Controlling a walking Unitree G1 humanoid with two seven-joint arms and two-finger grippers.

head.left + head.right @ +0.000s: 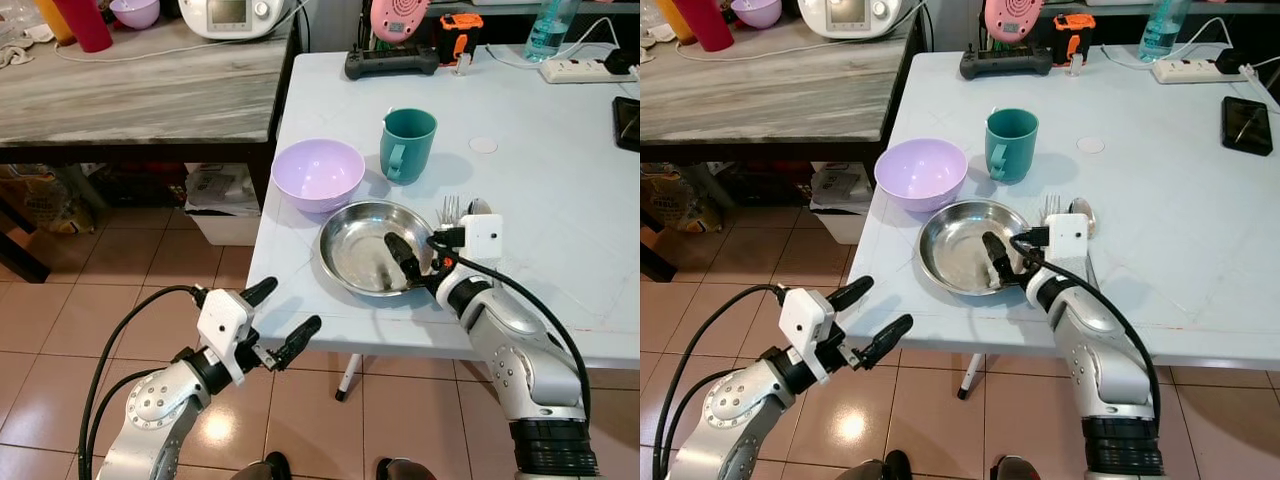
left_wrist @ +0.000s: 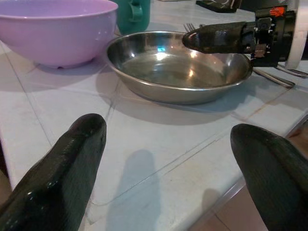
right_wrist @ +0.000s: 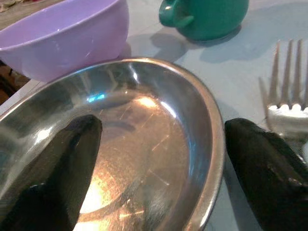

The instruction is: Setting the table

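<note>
Down low, the left gripper (image 1: 279,313) hangs spread wide off the table (image 1: 560,170) edge. Right gripper (image 1: 418,258) straddles the steel plate (image 1: 352,250) rim, fingers apart. Fork (image 1: 450,209) beside it; purple bowl (image 1: 318,173) and green mug (image 1: 408,144) beyond.

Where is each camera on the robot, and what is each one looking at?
Left eye view: head, looking down at the white table; both silver arms show.
Right eye view: same head, same scene, shifted sideways.
Left wrist view: looks along the left gripper, off the table's edge, toward the steel plate.
Right wrist view: right gripper straddling the plate's rim.
Shared: plate, purple bowl, green mug.
</note>
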